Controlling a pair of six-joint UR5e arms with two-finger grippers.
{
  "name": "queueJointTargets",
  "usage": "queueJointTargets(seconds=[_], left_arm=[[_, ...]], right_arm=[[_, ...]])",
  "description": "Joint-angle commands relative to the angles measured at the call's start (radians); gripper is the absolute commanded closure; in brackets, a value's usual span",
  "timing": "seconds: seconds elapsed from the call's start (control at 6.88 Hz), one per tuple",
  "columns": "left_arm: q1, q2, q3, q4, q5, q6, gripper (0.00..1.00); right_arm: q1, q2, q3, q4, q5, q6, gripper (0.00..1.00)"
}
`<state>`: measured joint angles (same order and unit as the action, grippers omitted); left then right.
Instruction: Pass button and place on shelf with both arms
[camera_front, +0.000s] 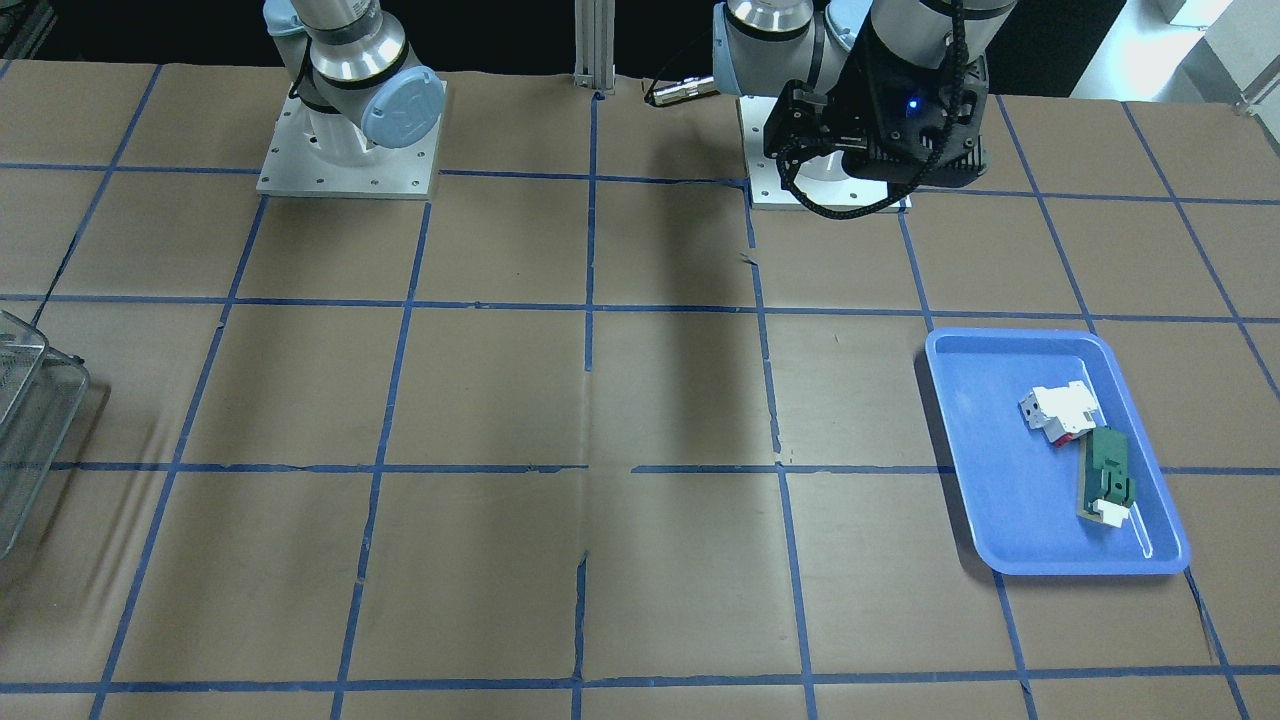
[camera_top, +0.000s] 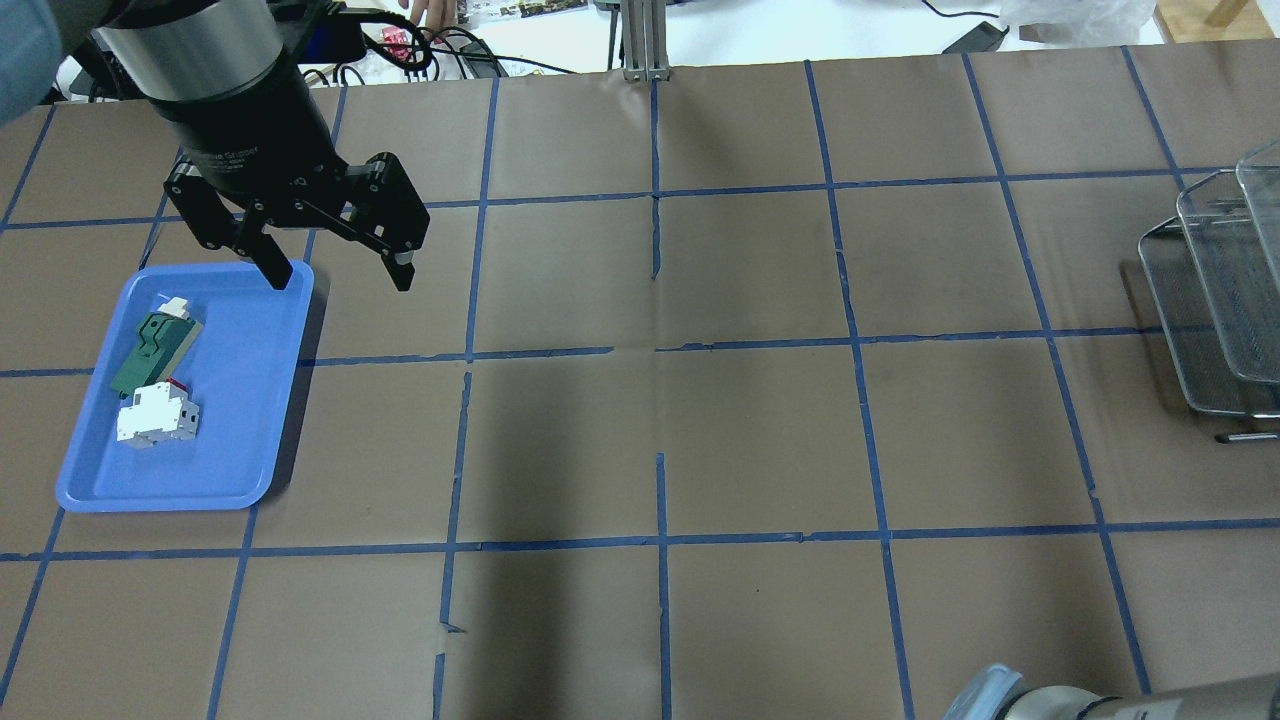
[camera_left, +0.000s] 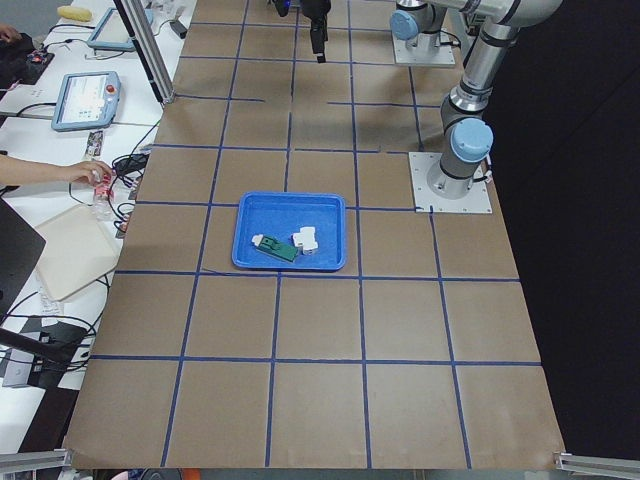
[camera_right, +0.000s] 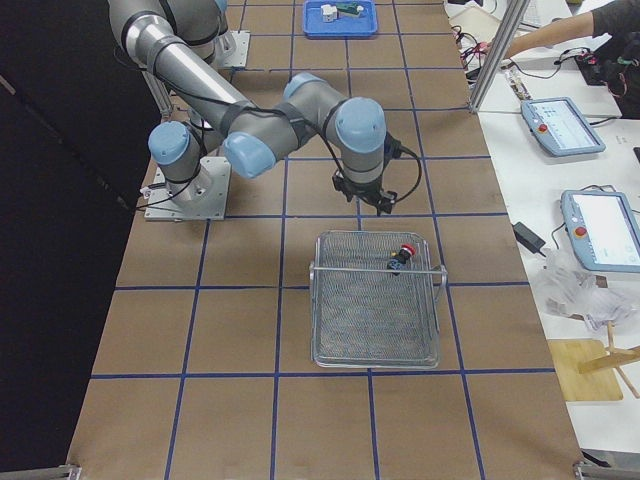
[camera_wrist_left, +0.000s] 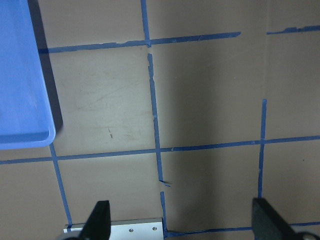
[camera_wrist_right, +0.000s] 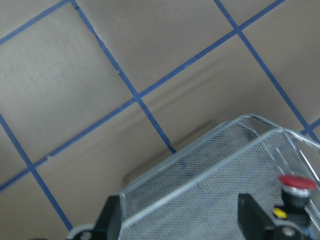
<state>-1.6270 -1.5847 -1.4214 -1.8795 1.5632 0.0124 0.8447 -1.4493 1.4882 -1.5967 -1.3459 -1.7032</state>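
The button (camera_right: 404, 252), with a red cap on a black barrel, stands on the top tier of the wire-mesh shelf (camera_right: 378, 310) near its rim. It also shows in the right wrist view (camera_wrist_right: 296, 183), just right of one finger. My right gripper (camera_wrist_right: 182, 222) is open and empty, above the shelf's edge (camera_wrist_right: 210, 165); in the exterior right view it (camera_right: 366, 203) hangs just beyond the shelf. My left gripper (camera_top: 340, 278) is open and empty, high beside the blue tray's corner. The left wrist view shows its fingers (camera_wrist_left: 100, 222) spread over bare table.
The blue tray (camera_top: 250, 330) on my left side holds a white-and-red block (camera_top: 157, 415) and a green-and-white block (camera_top: 155, 345). The shelf (camera_top: 1210, 300) stands at the table's right end. Brown paper with blue tape lines covers the table. Operators' desks lie beyond the far edge.
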Motion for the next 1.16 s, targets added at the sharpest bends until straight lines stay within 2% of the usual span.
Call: queueJointTargets(seconds=[0.0,0.29,0.44,0.58,0.73,1.02], left_arm=[[-0.005,0.002,-0.002,-0.003,-0.003,0.001,0.0],[-0.002,0.0,0.009,0.005,-0.005,0.004,0.0],[-0.002,-0.003,0.003,0.006,-0.005,0.007,0.0],[-0.001,0.002,-0.002,0.005,0.0,0.008,0.0],[0.012,-0.004,0.015,0.008,-0.002,0.008,0.0],[0.012,0.002,0.019,0.008,-0.003,0.009,0.0]], right_arm=[[0.271,-0.129,0.012,0.063,-0.002,0.386,0.15],[0.541,-0.183,0.079,0.058,0.001,0.845,0.16],[0.636,-0.18,0.08,0.043,-0.022,1.034,0.15],[0.692,-0.158,0.081,-0.038,-0.129,1.229,0.07],[0.715,-0.114,0.061,-0.055,-0.213,1.336,0.0],[0.718,-0.089,0.052,-0.025,-0.245,1.494,0.0]])
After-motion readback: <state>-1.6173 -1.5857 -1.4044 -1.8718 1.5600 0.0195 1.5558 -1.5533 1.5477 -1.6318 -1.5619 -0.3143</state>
